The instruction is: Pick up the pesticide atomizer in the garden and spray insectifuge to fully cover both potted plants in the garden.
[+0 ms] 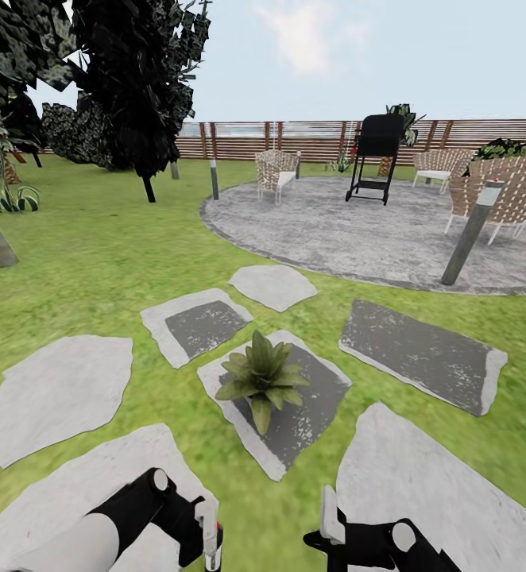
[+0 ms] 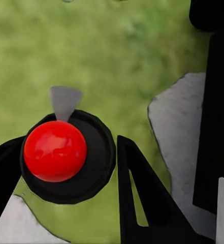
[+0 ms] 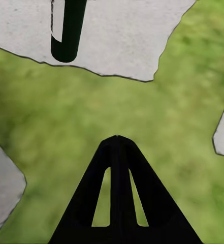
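One potted plant, a low rosette of pointed green leaves, sits on a grey stepping stone on the lawn, just ahead of both arms. In the left wrist view the pesticide atomizer appears end-on as a round black body with a red top and a small grey nozzle. My left gripper is shut on it, one black finger on each side. In the head view the left gripper hangs low, short of the plant and to its left. My right gripper is shut and holds nothing, over grass.
Several grey stepping stones surround the plant. Beyond lies a round paved patio with wicker chairs and a black grill. Grey bollard lights stand at its rim. Dark trees stand at the left, a slatted fence behind.
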`<state>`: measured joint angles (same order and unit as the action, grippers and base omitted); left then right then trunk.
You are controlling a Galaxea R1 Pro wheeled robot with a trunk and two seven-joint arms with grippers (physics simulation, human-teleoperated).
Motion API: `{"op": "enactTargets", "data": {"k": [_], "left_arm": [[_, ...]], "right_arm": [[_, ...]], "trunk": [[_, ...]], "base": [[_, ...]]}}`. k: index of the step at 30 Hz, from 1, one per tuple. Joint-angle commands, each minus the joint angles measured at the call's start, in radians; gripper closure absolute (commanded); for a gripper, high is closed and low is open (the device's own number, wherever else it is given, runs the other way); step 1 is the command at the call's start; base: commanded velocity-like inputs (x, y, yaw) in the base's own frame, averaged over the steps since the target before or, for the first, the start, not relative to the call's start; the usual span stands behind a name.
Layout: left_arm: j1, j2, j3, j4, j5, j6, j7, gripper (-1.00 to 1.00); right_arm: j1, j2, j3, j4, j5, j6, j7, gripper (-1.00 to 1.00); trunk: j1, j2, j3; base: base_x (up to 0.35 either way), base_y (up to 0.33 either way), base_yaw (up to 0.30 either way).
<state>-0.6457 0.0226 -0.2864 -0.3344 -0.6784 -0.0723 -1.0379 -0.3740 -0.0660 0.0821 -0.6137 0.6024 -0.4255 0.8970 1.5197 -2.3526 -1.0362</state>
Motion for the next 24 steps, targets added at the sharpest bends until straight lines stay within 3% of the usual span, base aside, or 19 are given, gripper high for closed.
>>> {"op": "enactTargets", "data": {"k": [1,5,8,14,24], "left_arm": [[0.000,-0.004,0.001,-0.002,-0.010,-0.008,-0.002,1.00],[0.000,-0.018,-0.003,-0.002,-0.019,-0.006,-0.001,1.00],[-0.001,-0.025,-0.013,-0.003,-0.048,0.004,-0.001,1.00],[0.000,-0.042,-0.017,-0.029,-0.092,0.013,-0.002,1.00],[0.000,-0.057,-0.018,-0.038,-0.099,0.014,0.005,1.00]], "right_arm": [[0.000,0.000,0.002,-0.002,0.006,-0.004,-0.001,1.00],[0.000,0.001,0.001,-0.003,0.004,-0.004,-0.001,1.00],[0.000,0.003,0.002,-0.002,0.002,-0.004,-0.001,1.00],[-0.005,0.032,0.002,-0.001,0.003,-0.004,-0.001,1.00],[-0.010,0.051,0.002,-0.002,0.003,-0.003,-0.001,1.00]], "trunk": [[0.000,0.000,-0.001],[0.000,0.000,-0.001],[0.000,0.000,-0.001],[0.000,0.000,-0.001],[0.000,0.000,-0.001]], "base": [[0.000,0.000,0.000],[0.000,0.000,0.000],[0.000,0.000,0.000],[0.000,0.000,0.000],[0.000,0.000,0.000]]}}
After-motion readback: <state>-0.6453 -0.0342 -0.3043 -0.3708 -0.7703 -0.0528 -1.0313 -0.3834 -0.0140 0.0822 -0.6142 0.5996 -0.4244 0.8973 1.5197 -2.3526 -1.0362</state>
